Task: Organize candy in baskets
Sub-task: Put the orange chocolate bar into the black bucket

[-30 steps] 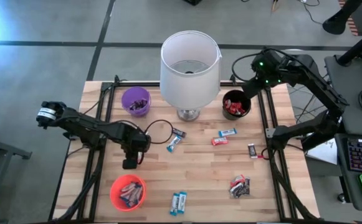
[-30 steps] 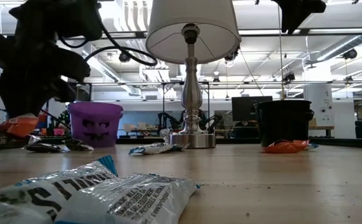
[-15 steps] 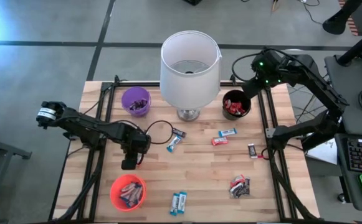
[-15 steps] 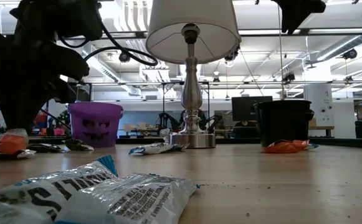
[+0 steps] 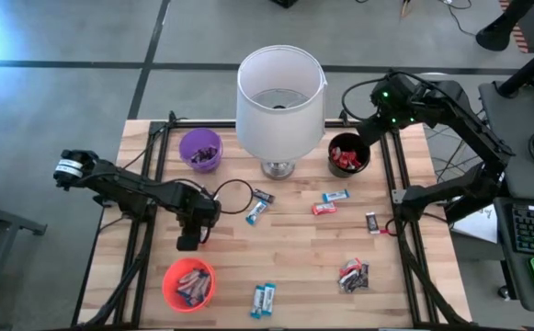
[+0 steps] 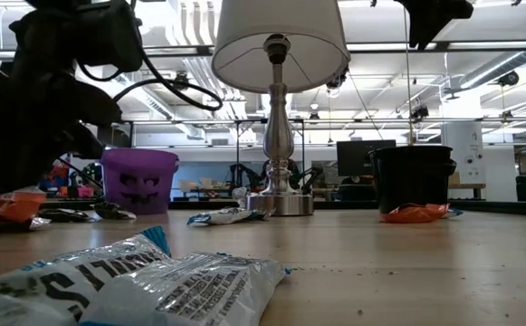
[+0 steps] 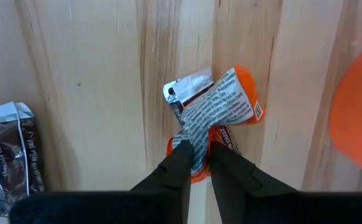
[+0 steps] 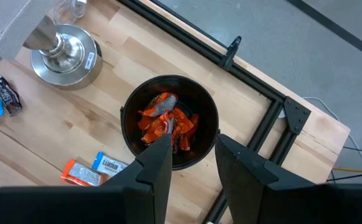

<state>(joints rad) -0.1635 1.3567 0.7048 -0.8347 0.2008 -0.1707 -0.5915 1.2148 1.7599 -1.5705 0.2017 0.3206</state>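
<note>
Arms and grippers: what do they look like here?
Both arms are black and jointed, with black cables looping along them. The left arm has a white label near its base; the right arm shows a green light. Each gripper has two dark, tapered fingers.

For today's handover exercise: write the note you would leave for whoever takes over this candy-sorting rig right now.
Left gripper: pinching an orange-wrapped candy, near the orange basket.
Right gripper: open, empty, above the black basket.
Done: candy in the black, orange and purple basket.
Left: loose bars on the table, including the blue-and-white pair at the front edge.
</note>
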